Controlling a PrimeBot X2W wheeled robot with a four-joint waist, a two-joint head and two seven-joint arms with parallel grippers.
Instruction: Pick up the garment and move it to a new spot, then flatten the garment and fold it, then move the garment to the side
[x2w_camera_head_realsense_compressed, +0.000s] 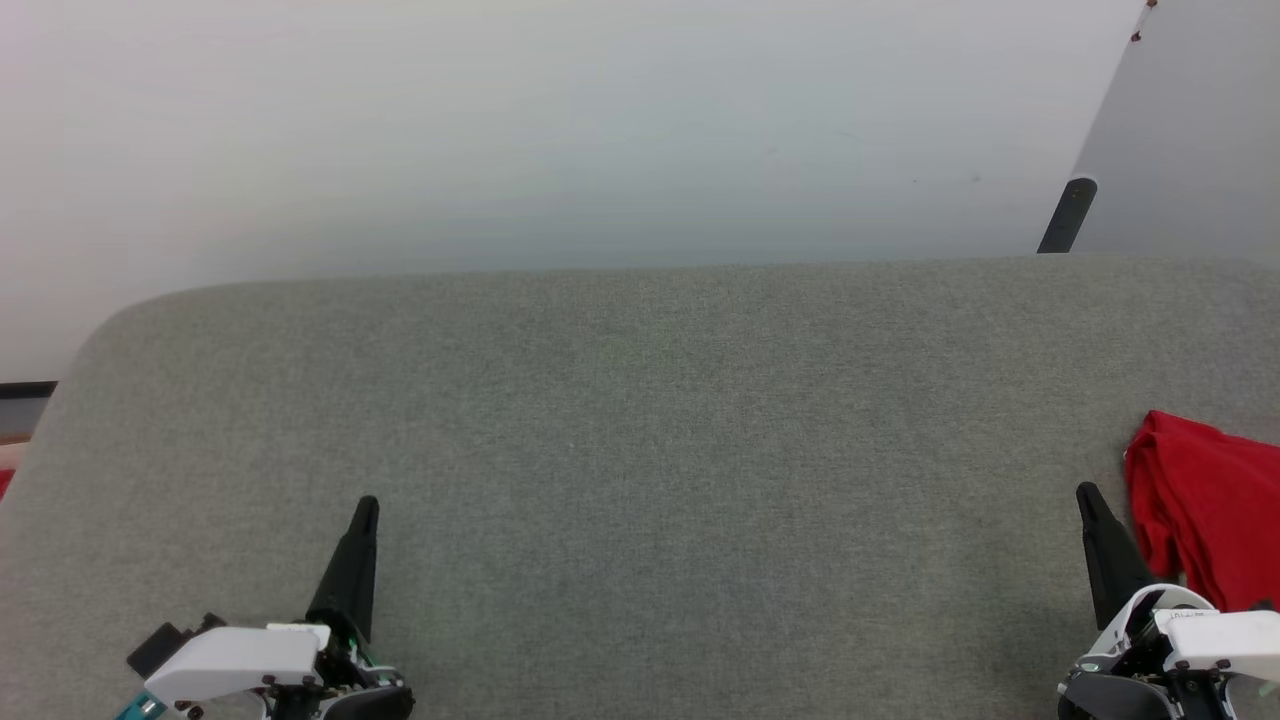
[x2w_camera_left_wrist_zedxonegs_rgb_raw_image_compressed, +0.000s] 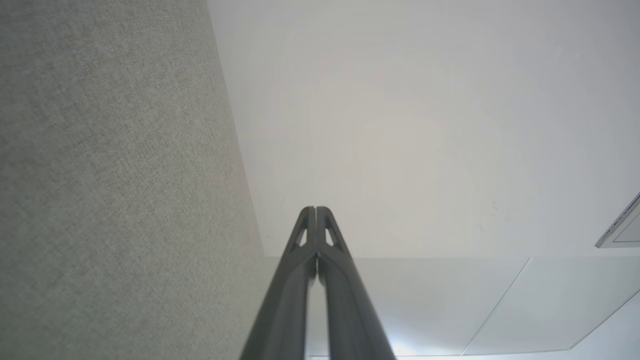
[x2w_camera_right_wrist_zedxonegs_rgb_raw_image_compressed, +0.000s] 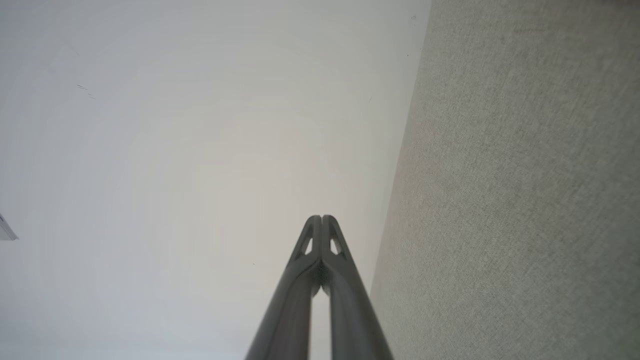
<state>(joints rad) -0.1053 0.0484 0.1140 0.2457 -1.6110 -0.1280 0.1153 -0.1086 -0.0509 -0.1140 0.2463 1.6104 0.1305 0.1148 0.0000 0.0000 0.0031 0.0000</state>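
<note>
The garment, a bright red bunch of cloth, lies at the right edge of the grey fabric-covered table and is cut off by the head view's border. My right gripper stands just left of it, near the front edge, shut and holding nothing; its fingertips press together in the right wrist view. At the lower left, my left gripper is also shut and empty, far from the garment. Its fingertips meet in the left wrist view.
A white wall rises behind the table's far edge. A pale panel with a dark leg leans at the upper right. The table's left corner is rounded, with a dark strip beyond it.
</note>
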